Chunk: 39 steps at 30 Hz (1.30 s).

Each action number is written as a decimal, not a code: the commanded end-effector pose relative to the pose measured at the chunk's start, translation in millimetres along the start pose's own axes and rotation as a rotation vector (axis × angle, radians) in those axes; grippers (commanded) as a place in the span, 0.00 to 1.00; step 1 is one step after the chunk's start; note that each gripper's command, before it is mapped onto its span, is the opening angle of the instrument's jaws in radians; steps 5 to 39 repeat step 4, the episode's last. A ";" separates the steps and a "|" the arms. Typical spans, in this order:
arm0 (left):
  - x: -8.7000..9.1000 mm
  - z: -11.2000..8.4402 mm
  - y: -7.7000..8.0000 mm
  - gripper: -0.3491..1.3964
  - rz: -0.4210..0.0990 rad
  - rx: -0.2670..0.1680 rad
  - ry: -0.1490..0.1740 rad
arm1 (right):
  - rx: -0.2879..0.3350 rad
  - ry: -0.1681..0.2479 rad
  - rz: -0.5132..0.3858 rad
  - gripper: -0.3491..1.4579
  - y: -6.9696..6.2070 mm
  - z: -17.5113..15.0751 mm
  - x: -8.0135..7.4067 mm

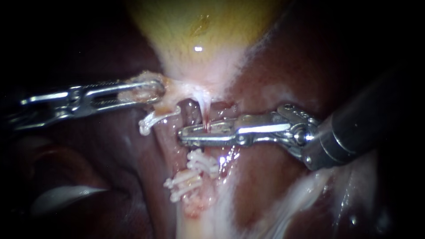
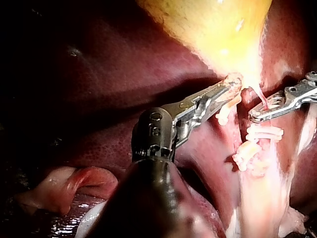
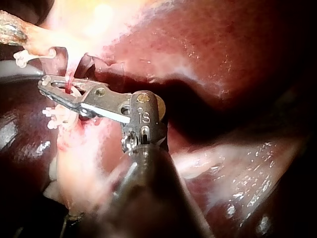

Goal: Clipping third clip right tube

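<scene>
We're firing: left instrument (image 1: 157, 90) grips the gallbladder (image 1: 199, 35), right instrument (image 1: 181, 135) clenches the tube (image 1: 204, 108) above the clips (image 1: 197, 166). Next, we reckon: open, withdraw straight.

The liver (image 1: 274, 66) is wet-glossy, the clips (image 1: 195, 175) matt plastic, the right instrument (image 1: 182, 135) polished metal.

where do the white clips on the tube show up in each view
Endoscope view: white clips at centre, just below the right instrument's tip.
Left wrist view: clips beside the right instrument's tip, ahead of the left instrument.
Right wrist view: clips just under its own instrument's tip.
Shared landmark: thin pink tube crossing the right instrument's tip.
</scene>
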 end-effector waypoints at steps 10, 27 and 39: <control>0.0 0.0 0.0 0.00 0.000 0.000 0.000 | 0.000 0.000 -0.001 0.00 0.0 -0.1 0.1; 0.0 0.0 0.0 0.00 0.000 0.000 0.000 | 0.000 0.000 -0.001 0.00 0.0 -0.1 0.1; 0.0 0.0 0.0 0.00 0.000 0.000 0.000 | 0.000 0.000 -0.001 0.00 0.0 -0.1 0.1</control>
